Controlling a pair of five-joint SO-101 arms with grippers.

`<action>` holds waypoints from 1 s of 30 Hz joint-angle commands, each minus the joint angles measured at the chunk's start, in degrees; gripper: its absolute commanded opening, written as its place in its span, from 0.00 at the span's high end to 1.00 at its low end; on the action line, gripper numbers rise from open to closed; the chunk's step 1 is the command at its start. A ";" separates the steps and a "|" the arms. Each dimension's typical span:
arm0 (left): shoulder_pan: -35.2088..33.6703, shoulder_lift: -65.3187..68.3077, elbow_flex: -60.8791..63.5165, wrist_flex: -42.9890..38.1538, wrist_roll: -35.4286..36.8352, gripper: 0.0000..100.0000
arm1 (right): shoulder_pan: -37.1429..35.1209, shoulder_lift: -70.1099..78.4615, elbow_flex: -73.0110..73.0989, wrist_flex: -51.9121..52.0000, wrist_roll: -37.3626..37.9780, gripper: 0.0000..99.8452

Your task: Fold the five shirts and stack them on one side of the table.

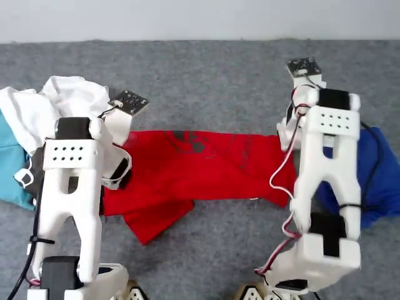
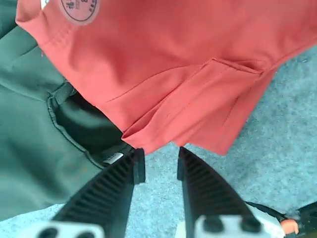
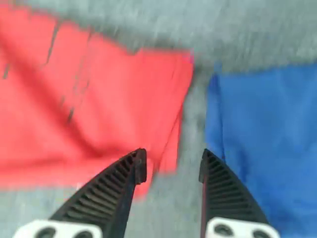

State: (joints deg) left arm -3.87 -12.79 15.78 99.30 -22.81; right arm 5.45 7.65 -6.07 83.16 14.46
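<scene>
- At the far left, a crumpled teal cotton shirt (image 1: 11, 164) lay at the table's edge, with a bunched white cotton shirt (image 1: 53, 103) heaped against it.
- Just beside those, a dark green fabric shirt (image 2: 34, 129) lay loose under my left arm, and the red shirt's edge overlapped it.
- My left gripper (image 2: 157, 166) hung empty with its jaws a little apart, over bare surface just short of the red shirt's turned-up hem.
- The red cotton shirt with a dark print (image 1: 200, 164) lay in a long band across the middle. One flap stuck out toward the arm bases at its left end, so I judged it part-folded at best.
- My right gripper (image 3: 173, 161) was also empty, with its jaws about half open. It was poised over the narrow gap between the red shirt's corner and the blue shirt.
- A folded blue cotton shirt (image 1: 378, 175) lay at the far right, partly hidden behind my right arm.
- I counted all five shirts but saw only the blue one folded and no stack. I judged the job to be in its early part, with the red shirt unfinished and three others waiting.
- The table wore a grey felt-like cover (image 1: 212, 75), and behind it ran a plain pale wall (image 1: 200, 19).
</scene>
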 commanded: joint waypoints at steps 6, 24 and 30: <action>0.53 -2.20 -1.54 1.14 -0.26 0.88 | -3.03 11.82 -1.93 -11.21 -3.16 0.82; 0.53 -1.93 -1.54 1.14 5.27 0.88 | -3.38 24.57 -2.02 -27.03 6.15 1.00; 0.53 -1.85 -1.54 1.14 5.27 0.88 | -2.95 24.75 -4.66 -29.93 7.38 0.99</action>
State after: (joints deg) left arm -3.87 -12.79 15.78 99.30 -18.07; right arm 2.90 32.44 -7.38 55.21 20.97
